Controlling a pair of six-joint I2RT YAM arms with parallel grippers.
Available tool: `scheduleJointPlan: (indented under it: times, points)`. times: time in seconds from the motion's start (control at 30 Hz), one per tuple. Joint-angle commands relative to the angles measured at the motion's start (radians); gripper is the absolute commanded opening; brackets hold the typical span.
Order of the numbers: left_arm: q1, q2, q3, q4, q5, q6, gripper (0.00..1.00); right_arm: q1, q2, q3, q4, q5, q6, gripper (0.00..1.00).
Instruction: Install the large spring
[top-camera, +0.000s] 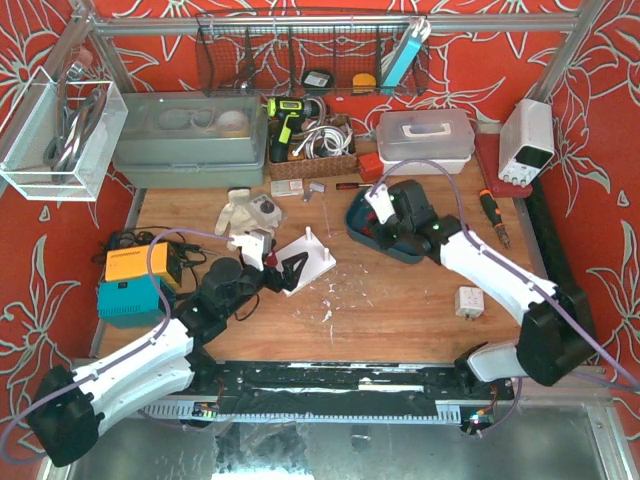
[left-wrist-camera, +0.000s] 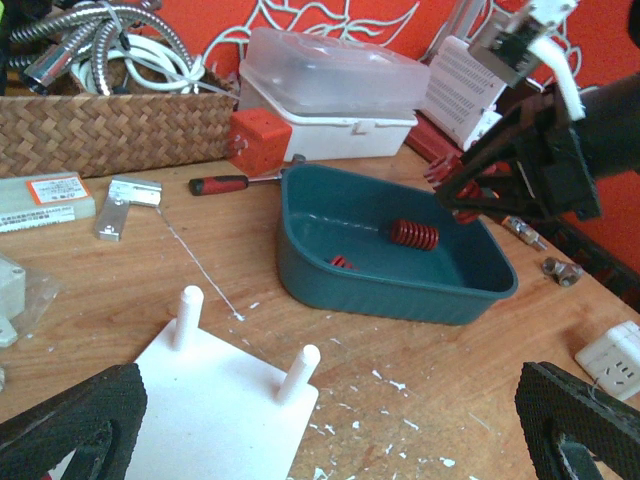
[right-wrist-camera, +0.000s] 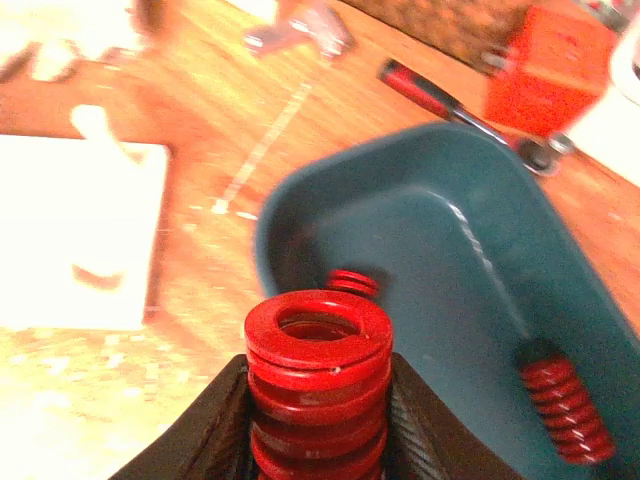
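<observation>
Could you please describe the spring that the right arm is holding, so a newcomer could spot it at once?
Find the teal tray on the wooden table, right of the white pegged plate. Above it, the right end effector clamps a red spring upright between black fingers. The other two red springs lie on the tray floor; only this one is held.

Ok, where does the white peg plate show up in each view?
Top external: white peg plate just left of centre.
Left wrist: plate at bottom, left of centre.
Right wrist: plate at left edge, blurred.
Shared landmark: the teal tray, to the plate's right in every view.
</observation>
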Motion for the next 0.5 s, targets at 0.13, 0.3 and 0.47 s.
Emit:
scheduleJointPlan:
  times: [0.13, 0.3, 0.47]
  points:
    - [-0.006, -0.06, -0.047, 0.052, -0.016, -0.054, 1.0, 0.182, -0.193, -0.222, 0.329, -0.044, -0.03, 0.0]
    - [-0.005, -0.034, 0.004, -0.013, 0.018, -0.129, 0.95, 0.276, -0.304, -0.376, 0.489, -0.016, -0.057, 0.0]
    - [-0.007, 0.002, 0.101, -0.133, 0.135, -0.182, 0.82, 0.38, -0.33, -0.495, 0.662, 0.038, -0.091, 0.0]
